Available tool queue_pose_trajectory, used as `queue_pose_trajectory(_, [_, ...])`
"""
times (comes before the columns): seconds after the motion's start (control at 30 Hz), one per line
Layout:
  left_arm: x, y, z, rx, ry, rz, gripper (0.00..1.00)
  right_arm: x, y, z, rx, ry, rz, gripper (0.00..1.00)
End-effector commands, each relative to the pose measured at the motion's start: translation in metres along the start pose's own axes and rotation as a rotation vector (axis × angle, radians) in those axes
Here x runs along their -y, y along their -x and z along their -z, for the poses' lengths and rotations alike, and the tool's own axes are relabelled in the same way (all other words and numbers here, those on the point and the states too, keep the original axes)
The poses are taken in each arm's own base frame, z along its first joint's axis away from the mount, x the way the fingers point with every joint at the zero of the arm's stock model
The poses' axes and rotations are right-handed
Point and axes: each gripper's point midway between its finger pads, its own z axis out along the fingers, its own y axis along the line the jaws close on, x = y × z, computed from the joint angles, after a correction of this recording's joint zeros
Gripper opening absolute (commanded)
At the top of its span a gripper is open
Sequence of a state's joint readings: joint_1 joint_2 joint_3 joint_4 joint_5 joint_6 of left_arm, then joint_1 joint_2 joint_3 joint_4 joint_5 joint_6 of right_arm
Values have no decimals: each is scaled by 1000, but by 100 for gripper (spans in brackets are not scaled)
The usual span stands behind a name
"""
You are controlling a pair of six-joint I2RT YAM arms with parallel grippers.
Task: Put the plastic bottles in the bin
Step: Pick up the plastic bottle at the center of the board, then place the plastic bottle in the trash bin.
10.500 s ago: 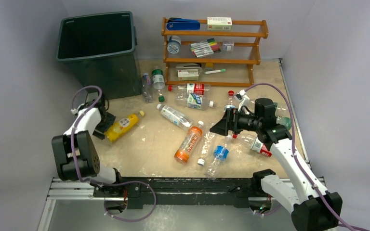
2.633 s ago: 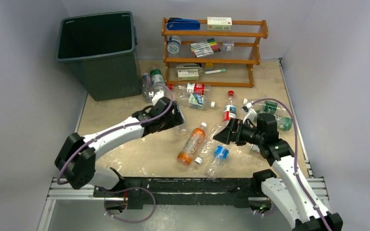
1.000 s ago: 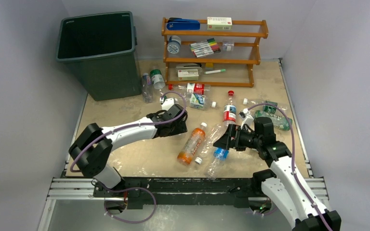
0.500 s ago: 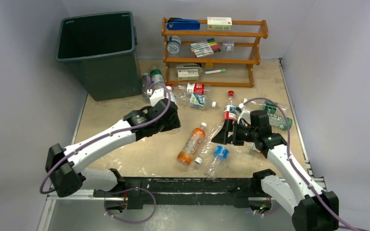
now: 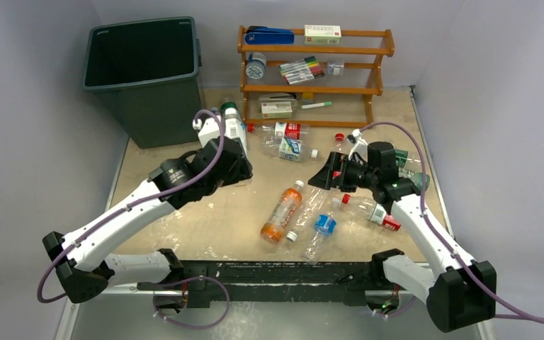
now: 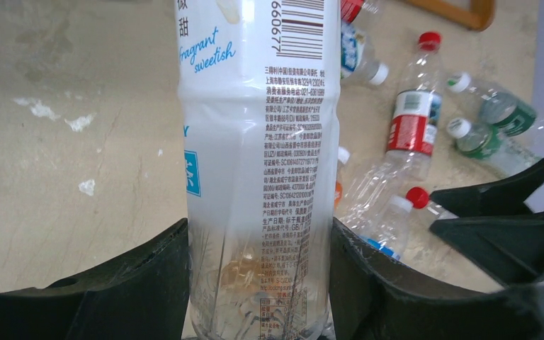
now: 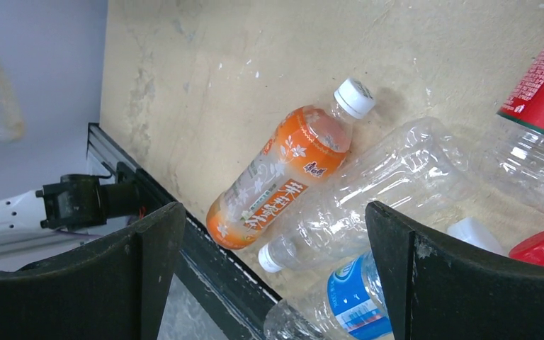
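My left gripper (image 5: 232,147) is shut on a clear plastic bottle with a white label (image 5: 234,129), lifted above the table just right of the bin (image 5: 145,71). In the left wrist view the bottle (image 6: 258,177) fills the gap between both fingers (image 6: 113,290). My right gripper (image 5: 324,178) hangs open over loose bottles. Its wrist view shows an orange-labelled bottle (image 7: 276,177), a clear unlabelled one (image 7: 368,191) and a blue-labelled one (image 7: 347,297) lying below the open gripper (image 7: 276,283). The same orange bottle (image 5: 281,211) lies at mid-table.
The orange wooden rack (image 5: 312,71) with pens and boxes stands at the back. More bottles lie before it (image 5: 287,138) and at the right edge (image 5: 407,166). A red-capped bottle (image 5: 368,209) lies under the right arm. Grey walls enclose the table.
My left arm has raised the white-labelled bottle and carried it back and left toward the bin. My right gripper has lowered slightly and stays open.
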State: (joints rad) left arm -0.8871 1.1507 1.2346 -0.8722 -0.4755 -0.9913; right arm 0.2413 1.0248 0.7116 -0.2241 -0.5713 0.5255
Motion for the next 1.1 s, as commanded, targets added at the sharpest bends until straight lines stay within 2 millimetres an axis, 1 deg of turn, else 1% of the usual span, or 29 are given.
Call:
queue_pose_trajectory(0.0, [21,58,29,144,-28,-27,60,-21,24,10,102,43,7,100])
queue_pose_trajectory(0.1, [29,81,37,204,-19,-42,60,-27,24,18,128,59,-7,100])
queue_pose_trajectory(0.27, [48,104,35,260,-21,-55,61,-32,21,30,144,50,1,100])
queue_pose_trajectory(0.4, [61,121,32,292,-21,-74,61,-27,8,29,111,53,5,100])
queue_pose_trajectory(0.47, [65,132,27,296,-14,-82,61,-25,0,27,87,64,6,100])
queue_pose_trajectory(0.5, [66,140,26,302,-14,-75,61,-24,-3,27,78,65,10,100])
queue_pose_trajectory(0.57, [61,156,19,303,-7,-57,62,-22,-10,28,62,62,18,100])
queue_pose_trajectory(0.63, [53,176,16,321,-1,-32,62,-21,-15,32,54,57,29,100])
queue_pose_trajectory(0.7, [46,198,18,359,20,-24,62,-23,-18,36,54,58,38,100])
queue_pose_trajectory(0.77, [43,218,18,377,26,-28,62,-25,-20,40,63,63,44,100])
queue_pose_trajectory(0.83, [41,236,18,396,30,-32,62,-25,-22,41,66,69,44,100])
queue_pose_trajectory(0.93, [32,263,15,421,26,-24,63,-25,-25,40,67,83,36,100])
queue_pose_trajectory(1.07, [9,301,7,456,5,29,63,-23,-30,37,62,92,25,100])
